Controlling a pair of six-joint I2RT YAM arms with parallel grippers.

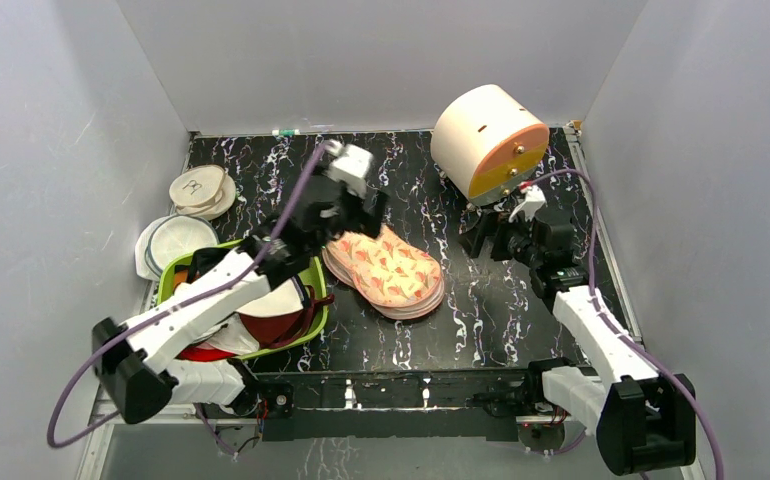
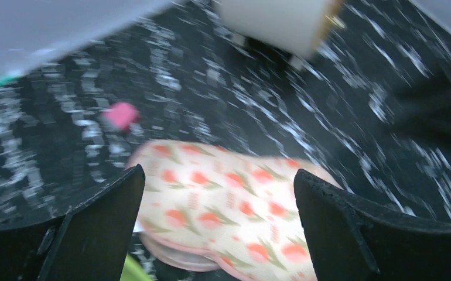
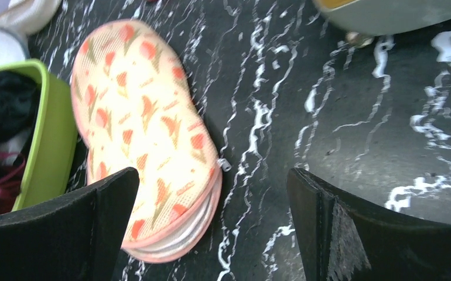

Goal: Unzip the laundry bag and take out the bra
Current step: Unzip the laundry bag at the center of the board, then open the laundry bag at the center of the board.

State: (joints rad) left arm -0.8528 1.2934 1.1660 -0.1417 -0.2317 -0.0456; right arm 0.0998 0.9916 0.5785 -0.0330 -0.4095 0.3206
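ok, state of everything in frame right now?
laundry bag: lying flat, looks zipped shut
left gripper: open, empty, over the bag
right gripper: open, empty, beside the bag
green basin: upright, holding garments
bra: not visible

My white-shelled left arm (image 1: pixel 191 310) reaches diagonally forward and to the right from its base, wrist nearly level. Its black two-finger left tool (image 1: pixel 361 218) is held with fingers (image 2: pixel 94 228) spread wide. My white right arm (image 1: pixel 591 320) stretches forward and leftward, and its black right tool (image 1: pixel 486 238) also has fingers (image 3: pixel 65 234) wide apart.
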